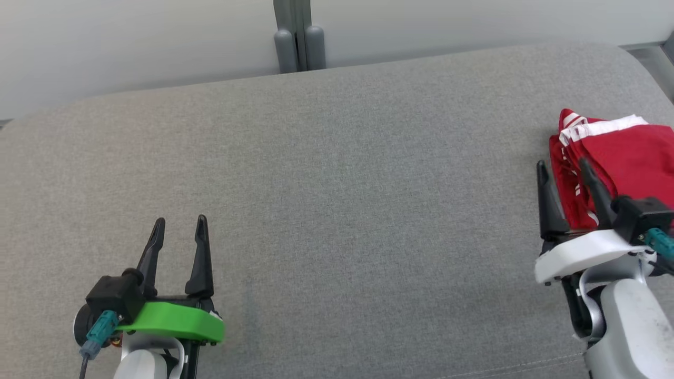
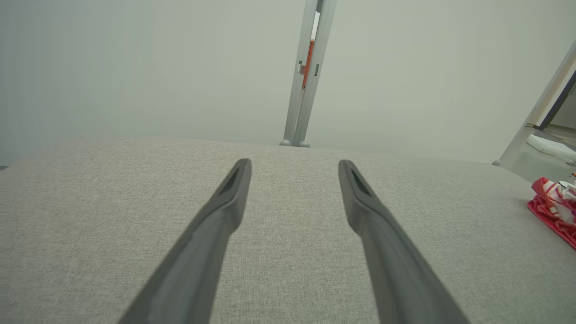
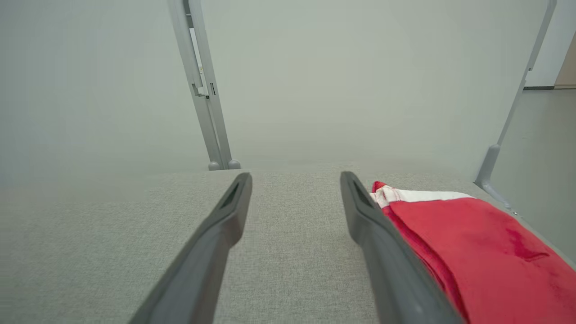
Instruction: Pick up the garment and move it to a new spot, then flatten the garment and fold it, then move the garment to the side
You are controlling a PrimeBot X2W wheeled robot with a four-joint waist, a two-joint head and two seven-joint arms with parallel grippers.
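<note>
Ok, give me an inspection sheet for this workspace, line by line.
Surface: grey fabric pad, flat.
Job's things: red garment with white trim, lying in a folded heap at the pad's far right edge.
Clutter: nothing seen.
Hands: left hand open, over bare fabric at lower left; right hand open, holding nothing, close beside the garment's left side; contact cannot be told.
Cables: left teal connector with a dark lead at that wrist; right teal connector at the other.
Surroundings: pale wall and grey post behind the pad.
</note>
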